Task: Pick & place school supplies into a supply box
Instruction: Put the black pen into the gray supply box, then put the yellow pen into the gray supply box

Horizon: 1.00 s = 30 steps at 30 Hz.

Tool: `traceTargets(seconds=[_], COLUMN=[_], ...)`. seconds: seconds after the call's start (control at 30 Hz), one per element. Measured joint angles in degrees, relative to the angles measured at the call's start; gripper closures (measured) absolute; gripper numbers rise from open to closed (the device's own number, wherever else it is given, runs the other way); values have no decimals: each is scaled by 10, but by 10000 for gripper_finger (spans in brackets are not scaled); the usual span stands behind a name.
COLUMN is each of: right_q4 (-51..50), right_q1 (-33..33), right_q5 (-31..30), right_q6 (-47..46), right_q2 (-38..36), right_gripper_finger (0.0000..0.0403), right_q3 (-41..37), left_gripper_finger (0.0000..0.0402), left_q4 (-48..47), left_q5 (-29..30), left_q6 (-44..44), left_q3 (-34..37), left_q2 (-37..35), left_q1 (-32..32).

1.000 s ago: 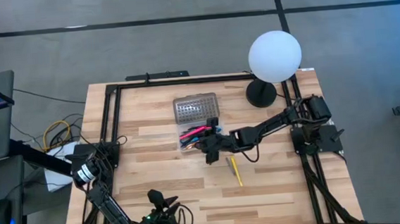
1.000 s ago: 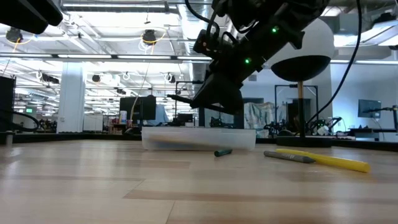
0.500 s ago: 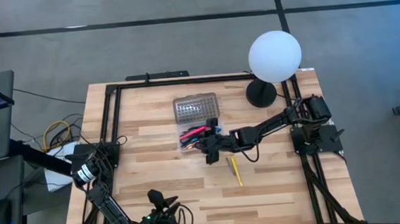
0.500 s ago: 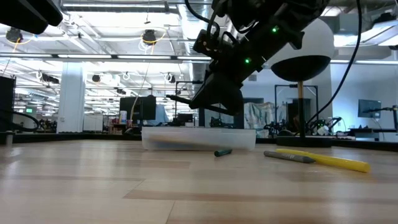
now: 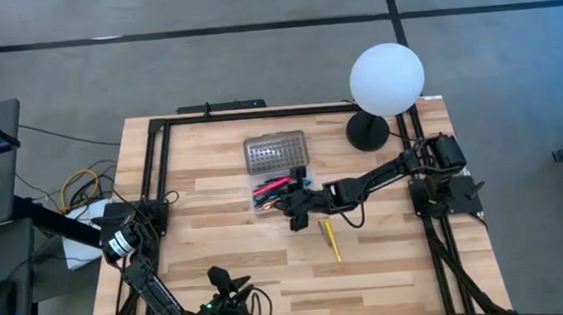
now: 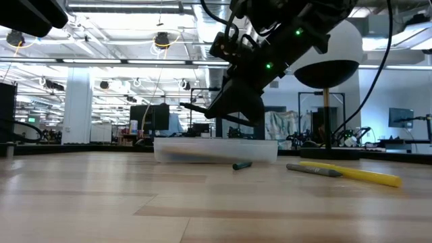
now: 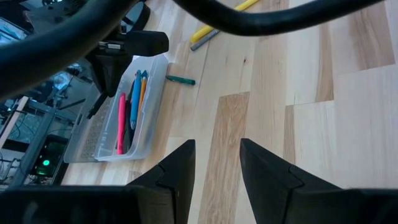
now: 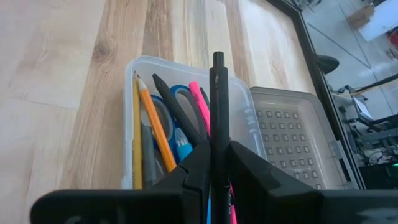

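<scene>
And here's the right gripper (image 8: 214,163) poised directly above the supply box (image 8: 134,78), its fingers (image 8: 194,163) pinched tight on a black pen (image 8: 216,99) that lies nearly level between them, so the carry looks about done and the drop is the business in hand. The box sits open on the table (image 5: 219,261), its gridded grey lid (image 5: 274,151) folded flat on the side facing the white globe lamp (image 5: 386,79), and the tray already holds a good haul: a yellow pencil (image 8: 137,127), an orange pencil (image 8: 157,130), the blue-handled scissors (image 8: 181,118) and a pink pen (image 8: 198,102), all lying lengthwise. From table height the gripper (image 6: 233,101) hangs clear above the box rim, nothing touching yet. To do this well, I'd say the pen wants turning to lie along the box's long axis, parallel with what's inside, then lowering close to the pile before the fingers part, otherwise it may bridge the wall or bounce out. Work remains beside the box on the side away from the lid: a small green marker (image 6: 242,165) just next to it, then a grey pen (image 6: 314,170) and a yellow marker (image 5: 332,240) a little further off. The left gripper (image 7: 214,163) waits well away from the box at the table's near edge, fingers spread and holding nothing
</scene>
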<state>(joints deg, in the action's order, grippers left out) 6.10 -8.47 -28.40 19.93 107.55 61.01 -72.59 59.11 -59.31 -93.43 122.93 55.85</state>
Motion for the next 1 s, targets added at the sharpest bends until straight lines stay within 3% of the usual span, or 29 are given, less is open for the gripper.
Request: traceTargets(seconds=[0.7,1.0], right_q4=[0,-1], right_q1=[4,4], right_q5=[18,15], right_q6=[-5,-5], right_q2=[0,0], right_gripper_finger=[354,292], right_q3=[0,0], left_gripper_finger=[280,280], left_q4=[-1,-2], left_q5=[1,1], left_q6=[3,3], left_q3=[0,0], left_q2=[0,0], left_q1=[0,0])
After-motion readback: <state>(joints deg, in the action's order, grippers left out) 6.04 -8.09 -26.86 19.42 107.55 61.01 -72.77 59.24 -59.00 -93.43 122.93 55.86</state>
